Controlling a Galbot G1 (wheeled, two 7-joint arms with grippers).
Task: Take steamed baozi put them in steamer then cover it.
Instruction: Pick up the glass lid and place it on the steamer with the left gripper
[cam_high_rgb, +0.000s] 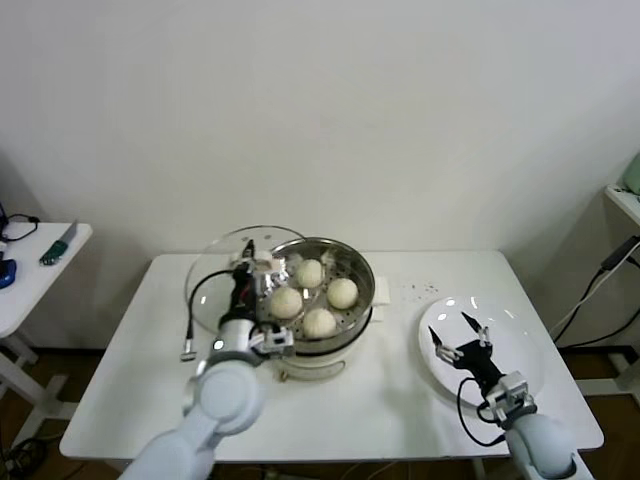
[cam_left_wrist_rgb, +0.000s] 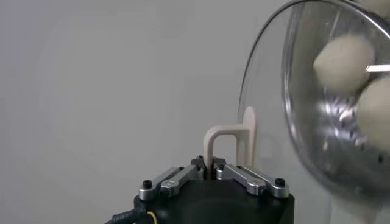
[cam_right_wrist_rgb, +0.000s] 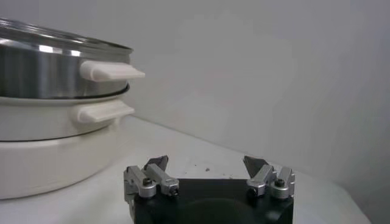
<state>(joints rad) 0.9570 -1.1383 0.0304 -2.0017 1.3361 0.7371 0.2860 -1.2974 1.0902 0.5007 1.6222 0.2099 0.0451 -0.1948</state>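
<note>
Four cream-white baozi lie in the shiny steel steamer on its cream-white pot base at the table's middle. My left gripper is shut on the cream bar handle of the clear glass cover. The cover is held tilted at the steamer's left side, over its left rim. In the left wrist view the gripper pinches the handle, and baozi show through the glass. My right gripper is open and empty over the white plate.
A flat white plate lies at the right of the table. My left gripper's own black cable hangs in a loop left of the pot. The steamer and pot base stand to the left of the right gripper. A small side table stands at far left.
</note>
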